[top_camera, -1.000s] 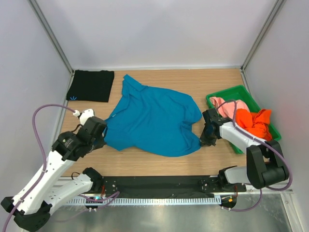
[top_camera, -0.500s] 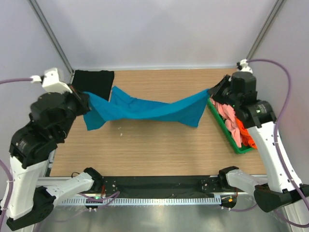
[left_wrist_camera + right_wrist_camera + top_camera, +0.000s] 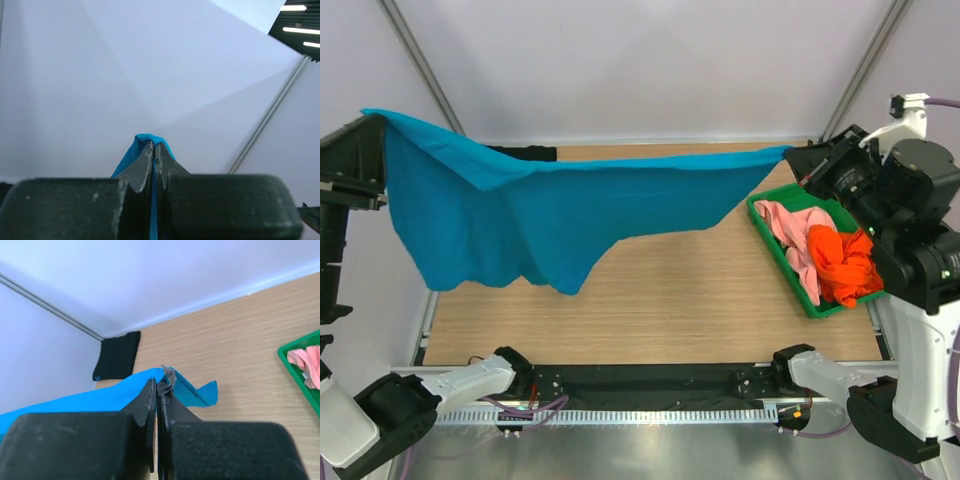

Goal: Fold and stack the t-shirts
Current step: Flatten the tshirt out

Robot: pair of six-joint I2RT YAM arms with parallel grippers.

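**Top external.** Teal-blue t-shirt [image 3: 550,215] is off the table [image 3: 670,300], strung between both arms. Left gripper [image 3: 377,118], at 10 o'clock, is clenched on one corner. Right gripper [image 3: 798,155], at 2 o'clock, is clenched on the other. The top edge runs taut between them. The lower edge sags unevenly, deepest toward 8 o'clock; I cannot tell whether it touches the wood.

A sliver of the black t-shirt [image 3: 525,152] shows at 11 o'clock behind the teal cloth. The green tray [image 3: 772,243] at 3 o'clock holds the pink t-shirt [image 3: 790,225] and the orange t-shirt [image 3: 842,262], both bunched.

**Left wrist.** The jaws are pressed together with teal cloth [image 3: 142,141] nipped at the tips. Wall shows beyond them, with a dark ceiling and its lights at the upper right.

**Right wrist.** The jaws are shut on a teal hem [image 3: 195,390]. The black t-shirt [image 3: 117,356] lies as a flat rectangle at 11 o'clock.

**Progress (judgement).**
- Black looks folded and placed, so it is probably the base of the stack.
- Teal is spread but unfolded.
- Pink and orange are untouched.
- That leaves roughly three of the four still to do.

**Room.**
- Bare wood from centre to 6 o'clock gives space to lay teal flat.
- The side walls sit close to both grippers, so there is little outward slack.
- The tray rim crowds the 3 o'clock edge.
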